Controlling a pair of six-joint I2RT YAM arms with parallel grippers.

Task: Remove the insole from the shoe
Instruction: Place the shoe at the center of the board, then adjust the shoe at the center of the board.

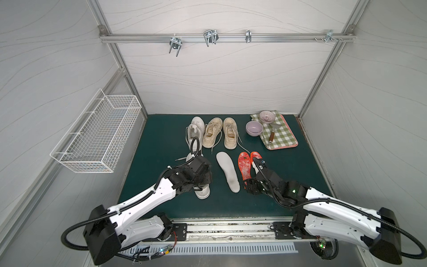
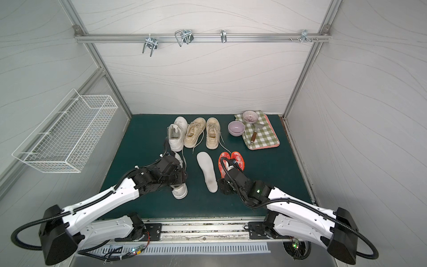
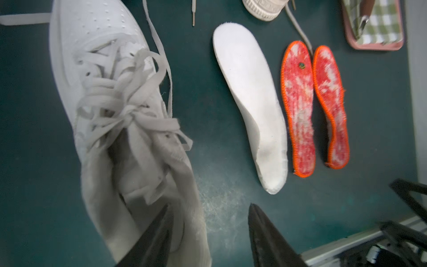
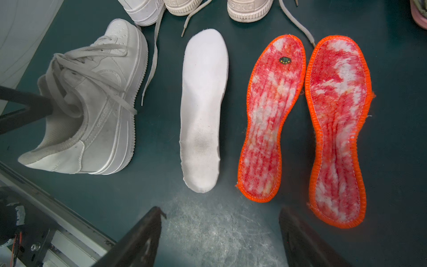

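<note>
A white lace-up shoe [image 3: 104, 92] stands on the green mat [image 1: 161, 143], mostly under my left wrist in both top views [image 1: 203, 194] [image 2: 180, 193]. My left gripper [image 3: 209, 205] is open at the shoe's heel. One finger [image 4: 23, 108] reaches into the shoe's opening and the other hangs outside over the mat. The shoe's inside is partly visible. A white insole [image 1: 227, 171] [image 4: 203, 108] lies flat on the mat to the shoe's right. My right gripper [image 4: 221, 209] is open and empty, above bare mat near the insole's heel end.
Two orange-edged red insoles [image 4: 272, 120] [image 4: 337, 129] lie side by side right of the white insole. Behind stand another white shoe [image 1: 196, 129] and a beige pair [image 1: 220, 133]. Back right are a purple bowl [image 1: 254, 128] and a tray [image 1: 291, 145] with checked cloth. A wire basket [image 1: 97, 138] hangs on the left wall.
</note>
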